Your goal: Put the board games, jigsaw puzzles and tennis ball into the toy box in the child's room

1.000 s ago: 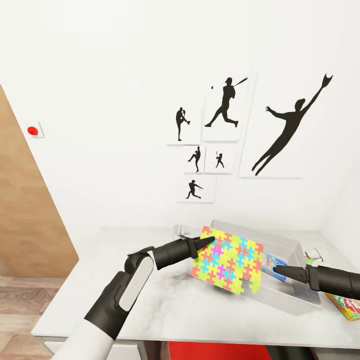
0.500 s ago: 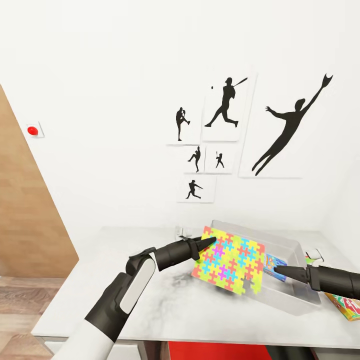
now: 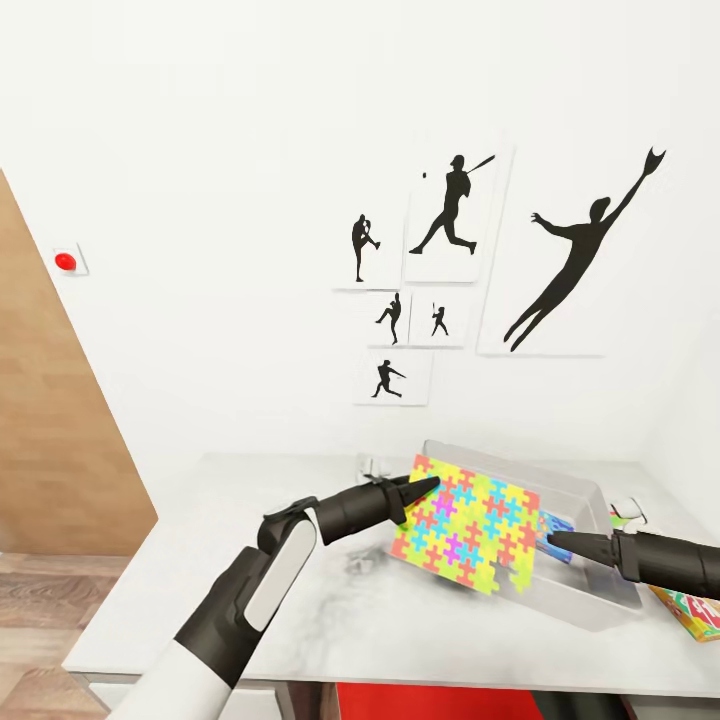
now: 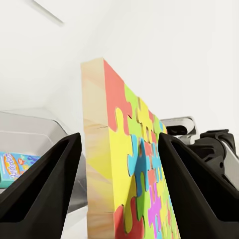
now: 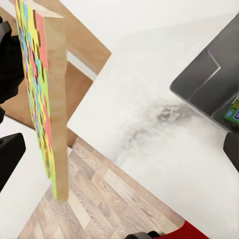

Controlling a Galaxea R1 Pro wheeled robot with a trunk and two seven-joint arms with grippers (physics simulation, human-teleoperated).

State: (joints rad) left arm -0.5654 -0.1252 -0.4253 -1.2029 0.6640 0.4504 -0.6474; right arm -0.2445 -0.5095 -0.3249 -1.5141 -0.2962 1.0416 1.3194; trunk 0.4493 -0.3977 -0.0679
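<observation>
Gripping the tilted puzzle point(image 3: 468, 533) by its edge, the left gripper point(image 3: 428, 485) should clear the box point(image 3: 590, 492) rim before releasing.

White-and-black arms point(image 3: 250, 590) — tapered black pincers

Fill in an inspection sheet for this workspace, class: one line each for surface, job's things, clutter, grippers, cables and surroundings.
Surface: light grey table, bare at its left half.
Job's things: jigsaw puzzle held tilted off the table, over the near rim of the toy box; a blue board game lies inside the box; another board game lies on the table to the box's right.
Clutter: small white item by the box, too small to identify.
Grippers: left gripper pinches the puzzle's edge; right gripper hovers at the box, jaw state unclear.
Cables: nothing seen.
Surroundings: white wall with baseball silhouette pictures, wooden panel at left, plank floor.
</observation>
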